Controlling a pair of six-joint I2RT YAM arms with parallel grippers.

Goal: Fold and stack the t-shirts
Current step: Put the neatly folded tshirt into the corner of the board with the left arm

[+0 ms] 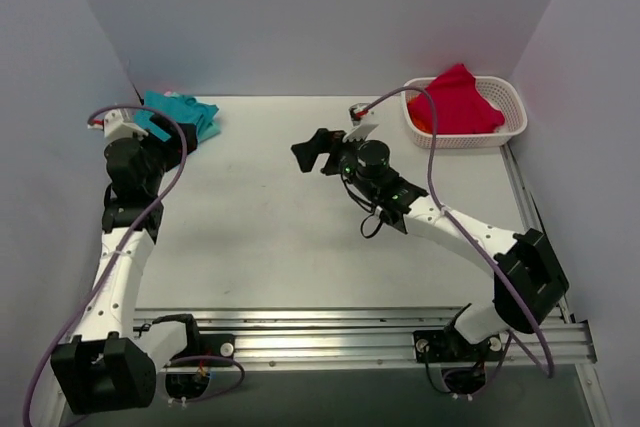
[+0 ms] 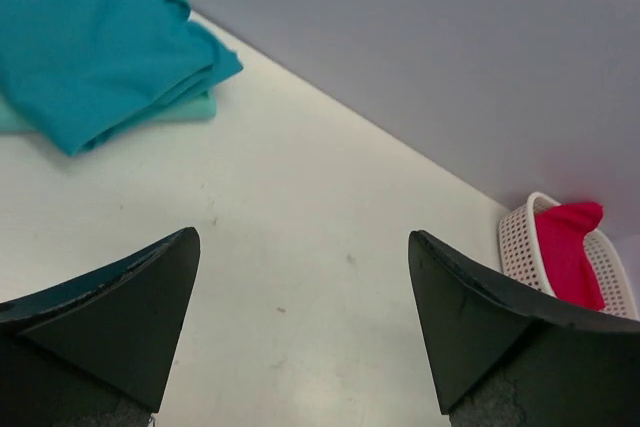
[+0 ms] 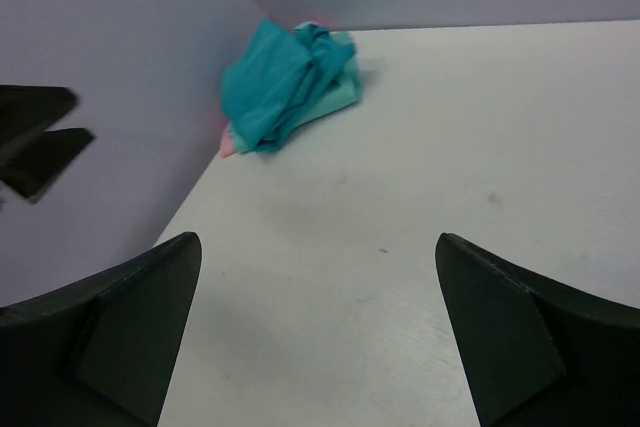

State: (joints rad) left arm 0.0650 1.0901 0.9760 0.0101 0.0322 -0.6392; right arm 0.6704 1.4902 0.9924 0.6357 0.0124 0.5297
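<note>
A deep teal t-shirt (image 1: 182,111) lies folded on a paler mint-green one (image 2: 190,109) in the table's far left corner. It also shows in the left wrist view (image 2: 90,47) and the right wrist view (image 3: 275,92). A thin pink edge (image 3: 228,145) shows under this pile. A bright pink-red shirt (image 1: 455,102) lies bunched in a white basket (image 1: 510,127) at the far right. My left gripper (image 1: 176,137) is open and empty just in front of the teal pile. My right gripper (image 1: 318,152) is open and empty above the table's middle, pointing left.
Grey walls close in the table on the left, back and right. A metal rail (image 1: 340,332) runs along the near edge by the arm bases. The left arm's fingers (image 3: 40,137) show at the left of the right wrist view.
</note>
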